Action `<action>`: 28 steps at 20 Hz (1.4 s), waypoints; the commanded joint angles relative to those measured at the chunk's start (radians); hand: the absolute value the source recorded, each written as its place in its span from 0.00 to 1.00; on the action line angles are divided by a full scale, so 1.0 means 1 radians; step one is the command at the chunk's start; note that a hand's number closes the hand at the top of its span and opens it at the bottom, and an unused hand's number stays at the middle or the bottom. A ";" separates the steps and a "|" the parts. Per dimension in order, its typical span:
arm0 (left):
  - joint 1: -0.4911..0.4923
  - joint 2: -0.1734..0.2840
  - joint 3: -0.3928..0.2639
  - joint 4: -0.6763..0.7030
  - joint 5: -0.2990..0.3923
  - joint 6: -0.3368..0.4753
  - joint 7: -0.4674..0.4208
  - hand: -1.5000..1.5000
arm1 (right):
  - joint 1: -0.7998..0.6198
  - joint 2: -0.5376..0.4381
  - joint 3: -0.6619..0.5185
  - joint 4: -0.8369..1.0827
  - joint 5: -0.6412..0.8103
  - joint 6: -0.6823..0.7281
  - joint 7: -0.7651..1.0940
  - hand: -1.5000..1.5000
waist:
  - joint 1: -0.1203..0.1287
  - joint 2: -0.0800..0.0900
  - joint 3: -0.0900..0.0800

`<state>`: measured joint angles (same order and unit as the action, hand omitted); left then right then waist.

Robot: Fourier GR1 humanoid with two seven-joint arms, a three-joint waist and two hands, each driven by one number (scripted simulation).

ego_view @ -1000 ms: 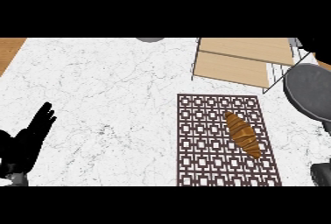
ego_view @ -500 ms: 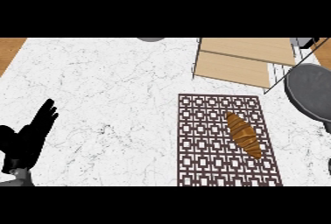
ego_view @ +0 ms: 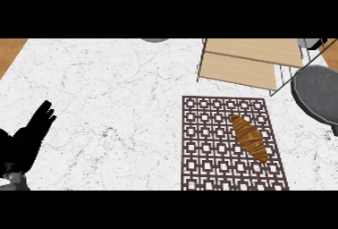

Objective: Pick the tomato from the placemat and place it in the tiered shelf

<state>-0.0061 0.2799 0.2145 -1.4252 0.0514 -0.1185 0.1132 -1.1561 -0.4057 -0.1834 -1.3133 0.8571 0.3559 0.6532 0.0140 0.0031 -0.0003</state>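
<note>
No tomato shows; a brown croissant (ego_view: 249, 137) lies on the right half of the dark patterned placemat (ego_view: 211, 147). The wooden tiered shelf (ego_view: 241, 70) stands behind the mat at the top right. My left hand (ego_view: 27, 141) rests open at the left edge, fingers up, far from the mat. A dark grey round pan lies at the right edge, beside the shelf. A small dark part at the top right corner (ego_view: 311, 43) may be my right hand; most of it is hidden.
The white marble counter (ego_view: 112, 89) spreads wide between my left hand and the mat. A wooden strip (ego_view: 10, 51) shows at the top left corner. A grey rounded object (ego_view: 156, 40) peeks in at the top edge.
The grey piece of my right arm at the lower right edge has left the view. My left hand has shifted slightly up and left. The croissant has not moved.
</note>
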 commanded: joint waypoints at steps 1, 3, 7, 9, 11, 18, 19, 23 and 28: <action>-0.037 -0.011 -0.007 0.004 -0.007 0.012 0.031 0.50 | -0.048 -0.030 -0.039 0.139 -0.013 -0.048 -0.061 1.00 | -0.002 0.000 0.000; 0.035 0.011 0.011 -0.038 0.012 -0.028 0.005 0.50 | 0.033 -0.013 -0.012 0.149 0.017 -0.096 -0.086 1.00 | 0.001 -0.001 0.000; 0.006 -0.008 0.012 -0.002 -0.008 0.006 -0.007 0.50 | 0.049 -0.017 -0.073 0.189 0.024 -0.187 -0.041 0.00 | -0.004 -0.001 0.000; -0.024 -0.036 -0.023 -0.009 -0.036 0.032 0.018 0.50 | 0.005 -0.044 -0.042 0.303 0.052 -0.192 -0.103 0.00 | 0.001 0.001 0.000; -0.028 -0.052 -0.024 0.010 -0.053 0.054 0.003 0.50 | 0.035 -0.044 -0.003 0.301 0.072 -0.186 -0.138 0.00 | -0.002 0.001 0.000; -0.012 0.009 0.021 0.012 -0.002 -0.026 0.012 0.50 | -0.006 -0.070 -0.098 0.430 -0.010 -0.288 -0.275 0.00 | 0.003 0.000 0.000; 0.018 -0.025 -0.010 -0.034 -0.032 0.007 0.019 0.50 | -0.001 -0.018 -0.098 0.335 -0.030 -0.273 -0.184 0.00 | -0.003 -0.004 0.000; 0.037 -0.027 -0.004 -0.050 -0.031 0.009 0.014 0.50 | -0.055 -0.033 -0.175 0.380 -0.114 -0.254 -0.165 0.00 | 0.000 -0.004 0.000; 0.006 -0.002 0.015 -0.024 -0.022 -0.011 0.010 0.50 | -0.060 -0.066 -0.272 0.398 -0.240 -0.231 -0.201 0.00 | -0.005 -0.002 0.000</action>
<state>0.0212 0.2553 0.2136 -1.4510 0.0215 -0.1176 0.1081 -1.1913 -0.4497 -0.3944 -0.9376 0.6970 0.0978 0.4575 0.0103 0.0002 0.0000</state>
